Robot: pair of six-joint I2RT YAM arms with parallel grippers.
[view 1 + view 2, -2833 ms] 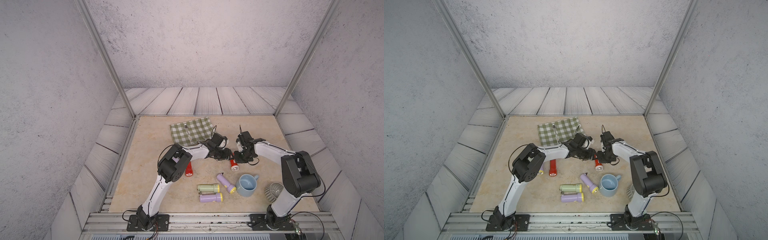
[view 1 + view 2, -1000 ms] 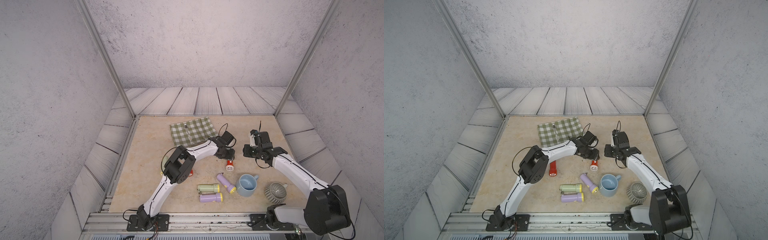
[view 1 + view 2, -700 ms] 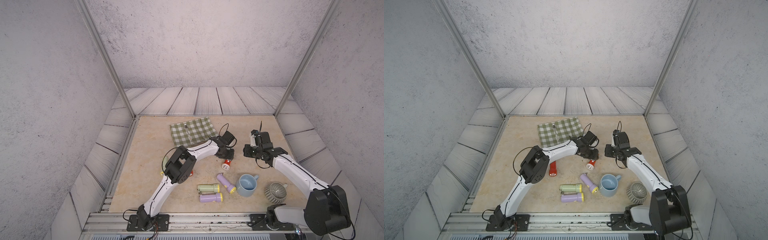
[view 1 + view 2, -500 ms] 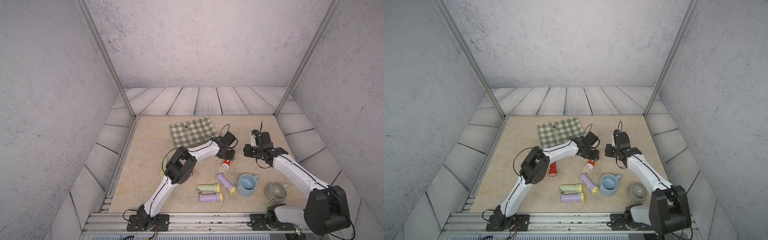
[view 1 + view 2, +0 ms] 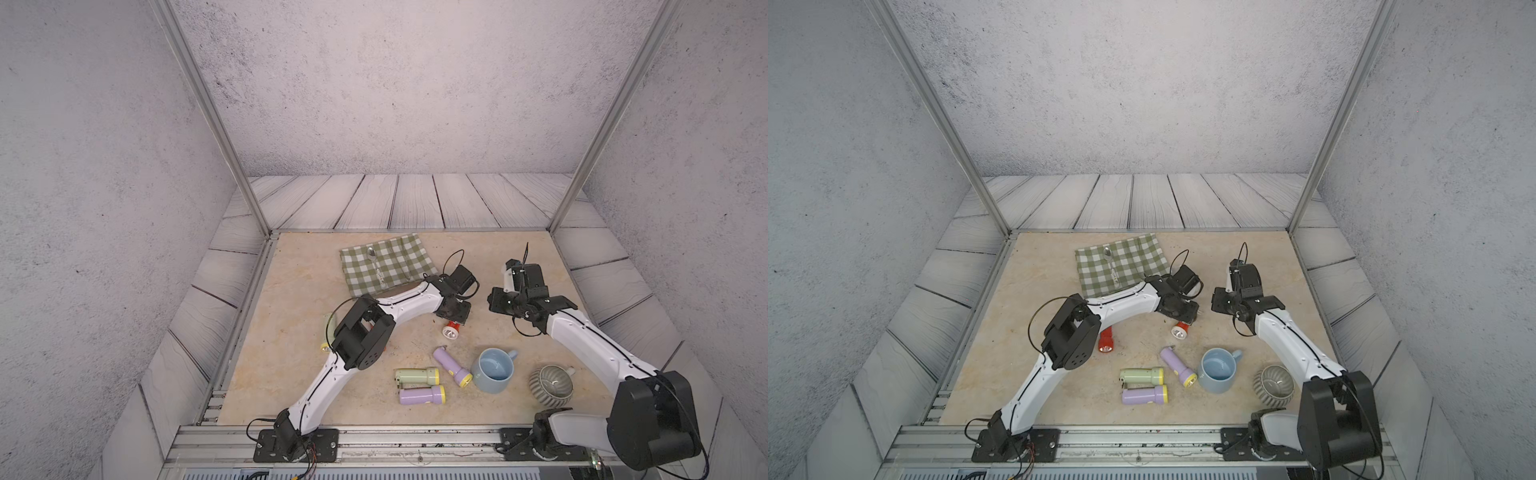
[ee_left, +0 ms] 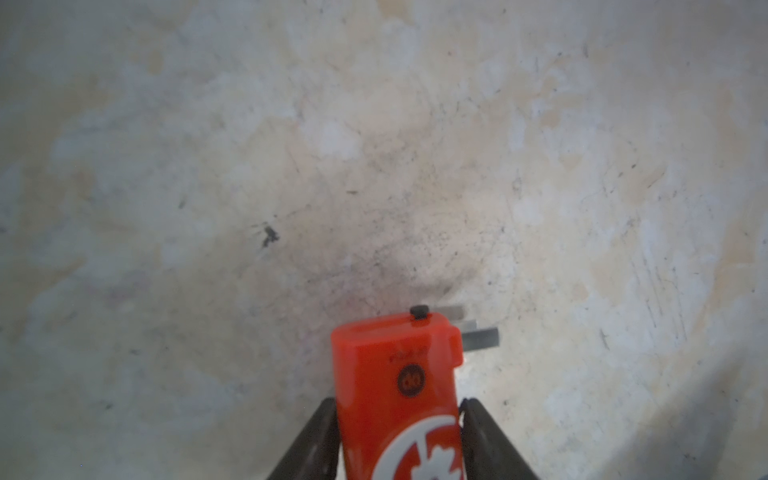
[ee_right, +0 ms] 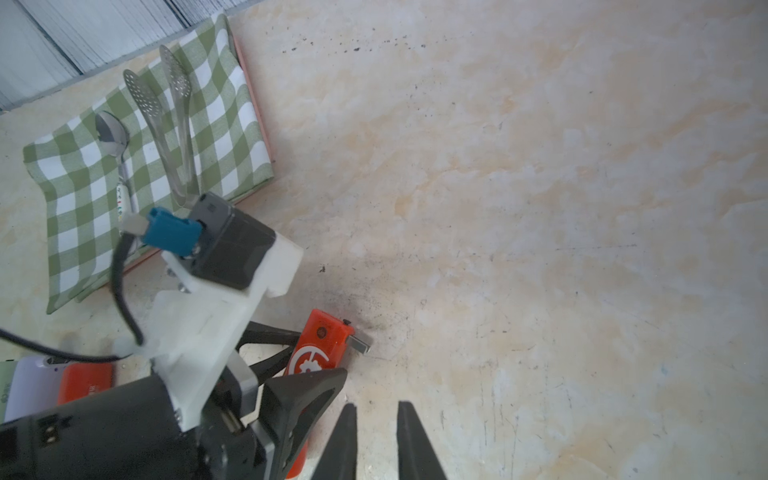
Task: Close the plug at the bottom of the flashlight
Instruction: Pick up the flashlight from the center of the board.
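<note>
The right arm (image 5: 582,336) has pulled back to the right, away from the red flashlight (image 6: 395,374) where both grippers met a few seconds ago. The right gripper (image 7: 376,411) now hangs just beside it, empty, its jaws only narrowly apart. The left arm (image 5: 399,305) has stayed put. The left gripper (image 6: 397,405) has kept about the same opening, its jaws pressing both sides of the flashlight, which it has turned a little. The flashlight lies mid-table, near the cloth's right corner, with its lens toward the near side. The plug (image 6: 480,336) at its far end still sticks out, so the closing push looks undone.

On the table (image 5: 299,291) I count:
- One checked cloth (image 5: 382,264).
- Two cups: a blue mug (image 5: 492,370) and a grey ribbed cup (image 5: 550,384).
- One pair of tongs (image 7: 174,124).
- One spoon (image 7: 112,137).
- At least six flashlights: two red, two purple, one green, and one half hidden behind the left arm.
</note>
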